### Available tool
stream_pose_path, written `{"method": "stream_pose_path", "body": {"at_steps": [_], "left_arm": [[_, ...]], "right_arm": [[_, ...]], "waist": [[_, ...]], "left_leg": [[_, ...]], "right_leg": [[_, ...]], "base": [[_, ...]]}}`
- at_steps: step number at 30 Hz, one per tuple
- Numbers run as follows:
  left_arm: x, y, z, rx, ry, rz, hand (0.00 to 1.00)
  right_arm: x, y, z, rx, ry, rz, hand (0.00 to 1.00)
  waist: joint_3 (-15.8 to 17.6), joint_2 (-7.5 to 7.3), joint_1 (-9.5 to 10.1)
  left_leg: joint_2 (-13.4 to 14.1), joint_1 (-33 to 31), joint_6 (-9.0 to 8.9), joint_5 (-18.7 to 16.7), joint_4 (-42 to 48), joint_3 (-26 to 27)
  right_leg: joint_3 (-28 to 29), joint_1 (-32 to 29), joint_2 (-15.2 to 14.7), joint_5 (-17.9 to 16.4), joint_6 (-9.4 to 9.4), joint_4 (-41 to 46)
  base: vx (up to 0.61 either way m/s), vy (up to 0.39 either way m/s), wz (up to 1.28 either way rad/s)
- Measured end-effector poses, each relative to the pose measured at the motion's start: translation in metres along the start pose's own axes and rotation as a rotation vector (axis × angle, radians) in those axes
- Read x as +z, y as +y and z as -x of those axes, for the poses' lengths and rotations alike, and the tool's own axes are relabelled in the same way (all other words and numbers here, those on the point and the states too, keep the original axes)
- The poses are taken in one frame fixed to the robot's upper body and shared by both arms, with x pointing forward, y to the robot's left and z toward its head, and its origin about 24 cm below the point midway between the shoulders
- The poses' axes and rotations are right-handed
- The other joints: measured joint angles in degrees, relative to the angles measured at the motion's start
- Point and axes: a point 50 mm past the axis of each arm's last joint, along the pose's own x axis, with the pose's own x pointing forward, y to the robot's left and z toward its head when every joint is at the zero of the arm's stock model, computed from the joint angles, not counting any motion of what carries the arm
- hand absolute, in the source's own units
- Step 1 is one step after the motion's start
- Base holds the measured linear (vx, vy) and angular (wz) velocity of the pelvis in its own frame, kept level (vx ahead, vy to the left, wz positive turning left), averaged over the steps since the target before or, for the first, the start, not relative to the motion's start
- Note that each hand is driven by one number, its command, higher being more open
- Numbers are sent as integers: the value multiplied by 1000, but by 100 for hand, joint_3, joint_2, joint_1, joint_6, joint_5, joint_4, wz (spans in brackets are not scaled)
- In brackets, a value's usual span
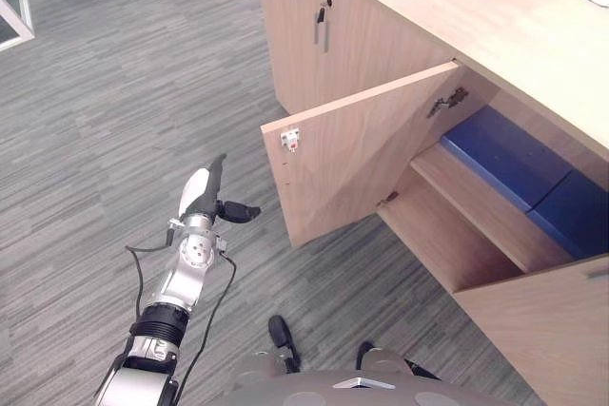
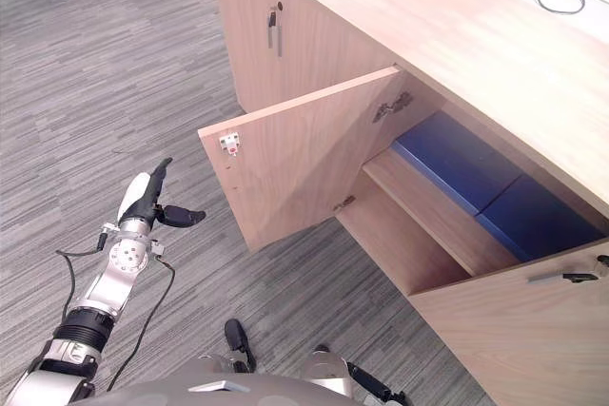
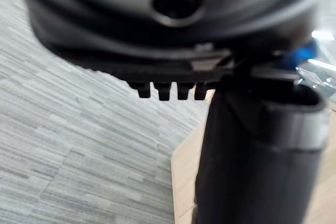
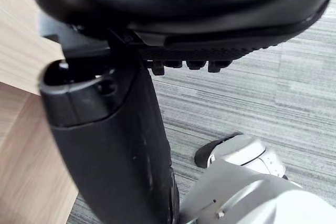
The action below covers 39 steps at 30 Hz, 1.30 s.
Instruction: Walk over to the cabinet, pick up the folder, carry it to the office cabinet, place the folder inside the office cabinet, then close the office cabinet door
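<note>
With the blue folder [image 1: 504, 154] lying on the shelf [image 1: 476, 208] inside the cabinet [image 1: 447, 16], the left robot hand [image 1: 202, 193], fingers straight and holding nothing, should press flat on the open door [image 1: 362, 154] near its free edge and swing it fully shut.

Bright, even light on the carpet [image 1: 114, 92]; soft shade inside the open cabinet [image 1: 457, 7].

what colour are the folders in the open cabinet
Blue; the folders show best in the right eye view.
</note>
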Motion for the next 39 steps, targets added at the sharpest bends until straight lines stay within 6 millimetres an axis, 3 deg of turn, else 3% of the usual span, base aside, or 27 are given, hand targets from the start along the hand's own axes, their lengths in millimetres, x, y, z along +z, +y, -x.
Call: {"method": "stream_pose_path", "body": {"at_steps": [9, 18, 25, 28, 33, 37, 39], "left_arm": [[38, -34, -14, -185, -187, -258, 100], [46, -34, -25, -225, -343, -707, 100], [54, -52, -17, -280, -460, -830, 100], [57, -61, -4, -338, -573, -874, 100], [63, -99, 43, -518, -771, -751, 100], [89, -139, 91, -647, -954, -564, 100], [112, -156, 112, -675, -1033, -447, 100]], "right_arm": [[-4, -1, 0, -5, 8, -16, 100], [-6, -8, 0, -33, -8, 24, 100], [-7, -11, 0, -62, -4, 27, 100], [-6, -12, -1, -74, -14, 59, 100], [-3, -11, -1, -78, -36, 133, 100], [-1, -7, -1, -72, -46, 179, 100], [0, -4, -1, -76, -55, 199, 100]], "waist": [[-29, 38, -49], [-83, 68, -106], [-131, 60, -139], [-144, 46, -131], [-233, -11, -189], [-301, -58, -228], [-335, -59, -275]], "left_leg": [[-11, 90, -21, -18, -28, 60], [-104, 84, -57, -104, -26, 64], [-300, 79, 12, -116, -10, 33], [-369, 69, 39, -139, -11, 25], [-471, 72, 104, -261, -32, 37], [-536, 75, 145, -315, -35, 40], [-550, 79, 149, -330, -35, 39]], "right_leg": [[178, 46, -12, 155, -50, -172], [220, 62, -71, 208, -28, -235], [196, 113, -239, 289, 102, -318], [175, 116, -308, 301, 121, -327], [170, 117, -413, 301, 121, -323], [167, 117, -467, 286, 100, -303], [165, 117, -477, 267, 69, -295]], "base": [[-1, 36, -11], [18, 39, 0], [53, 62, 4], [-1, 53, 4], [-18, 57, 0], [-6, 33, 0], [0, 0, 0]]}}
